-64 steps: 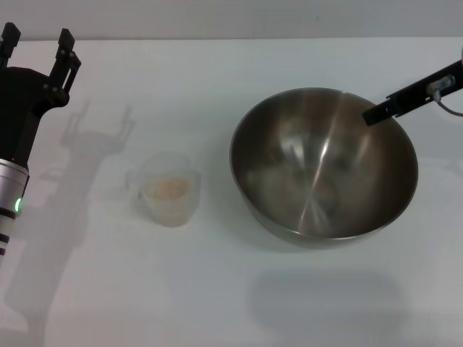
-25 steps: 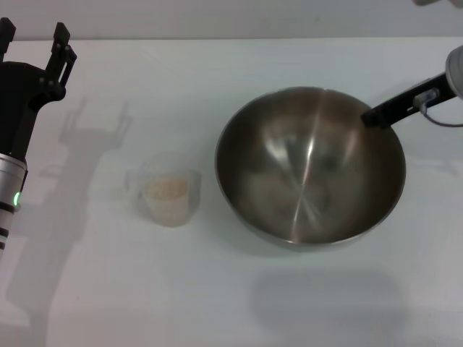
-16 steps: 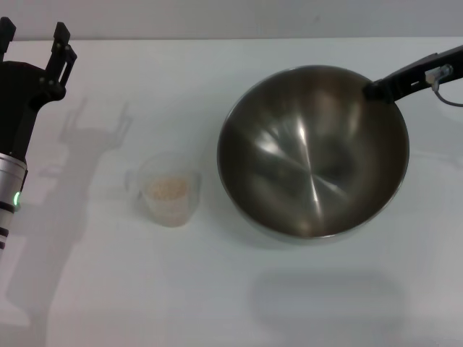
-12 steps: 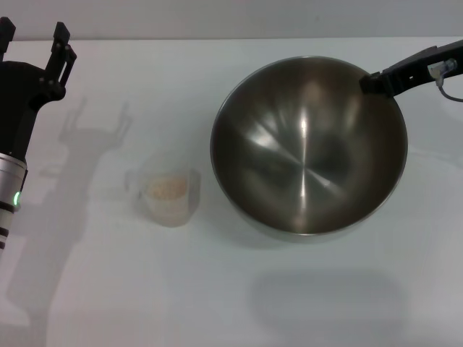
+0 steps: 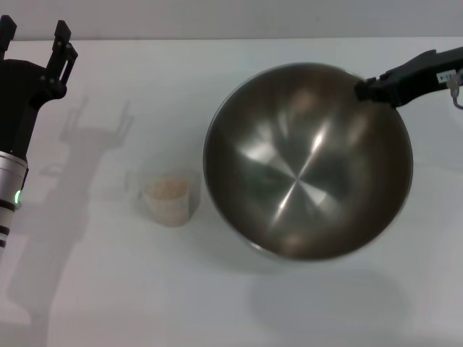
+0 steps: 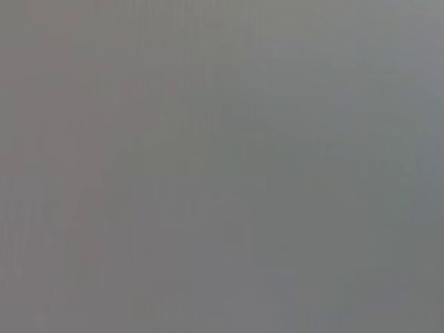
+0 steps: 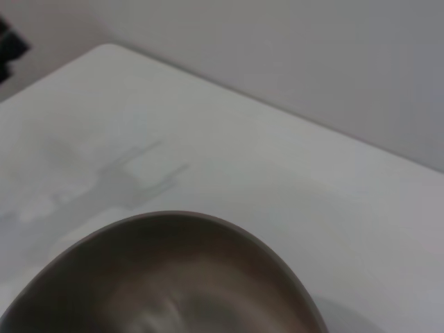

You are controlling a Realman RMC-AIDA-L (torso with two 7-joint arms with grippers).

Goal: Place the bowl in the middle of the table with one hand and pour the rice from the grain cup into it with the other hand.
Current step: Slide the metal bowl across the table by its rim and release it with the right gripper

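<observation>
Head view shows the right arm reaching in from the far right edge, its black right end effector (image 5: 364,90) clamped on the far right rim of the bowl (image 5: 307,160). Only a slim dark finger and part of the body behind it can be seen, pointing leftward over the rim. The bowl hangs from that grip, tipped so its shiny brushed inside faces up toward the camera, and a soft shadow lies on the desk (image 5: 239,303) beneath and in front of it. Whether its base touches the desk I cannot tell.

Over on the far left, the left arm stands nearly upright, silver and black with a green light low on its side. The left end effector (image 5: 34,37) points away toward the far edge of the desk, its two fingers spread apart with nothing between them. It casts a forked shadow on the white surface just to its right.

The grain cup (image 5: 170,196) sits upright on the desk, nearer and to the right of the left end effector, well apart from it, and just left of the bowl. The rice (image 5: 166,187) lies inside it as a pale beige mass.

From the right wrist view, the bowl's curved rim (image 7: 208,229) fills the near part, with the white desk (image 7: 277,159) beyond it. The left wrist view is a blank grey.
</observation>
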